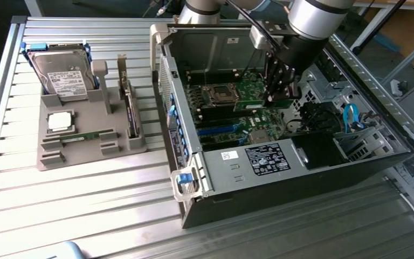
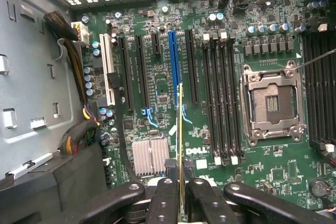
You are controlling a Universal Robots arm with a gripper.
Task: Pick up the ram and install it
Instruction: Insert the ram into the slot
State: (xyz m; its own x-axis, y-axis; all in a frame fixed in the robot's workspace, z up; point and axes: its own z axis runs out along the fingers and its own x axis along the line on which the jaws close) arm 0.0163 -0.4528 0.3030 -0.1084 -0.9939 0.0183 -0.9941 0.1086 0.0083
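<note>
Inside the open computer case [image 1: 293, 178], one gripper [image 1: 280, 97] was clenched on one ram [image 1: 249, 100], held clear above the motherboard [image 1: 225, 121] on the case floor. The wrist view showed two black fingers [image 2: 164, 203] pinching the ram [image 2: 181, 140] from both faces. The stick was seen edge-on as a thin yellow-green line between them.

The ram's edge ran parallel to the motherboard [image 2: 157, 77] slots. It was not seated in any slot inside the case.

Counts inside the case:
- one processor socket [image 2: 270, 103], square, metal-framed, empty
- four long black memory slots [image 2: 220, 93] just beside that socket, all empty, plus more at the socket's other side whose number I could not tell
- one blue expansion slot [image 2: 173, 61]
- one white expansion slot [image 2: 109, 69]
- one finned silver heatsink [image 2: 149, 157]
- one blue cable [image 1: 351, 116] near the case's drive bays

Outside the case, on the exterior view's left, one grey holder tray [image 1: 52, 156] sat on the slatted metal table [image 1: 84, 205], near the case but apart from it.

Counts in the tray:
- one hard drive [image 1: 60, 78], standing tilted in a blue-edged carrier
- one square silver processor chip [image 1: 60, 121], lying flat
- one thin green stick [image 1: 84, 136], lying in a groove
- one wider card [image 1: 126, 100], standing upright on the side of the tray nearest the case

One blue latch [image 1: 185, 181] showed on the case's near corner.
</note>
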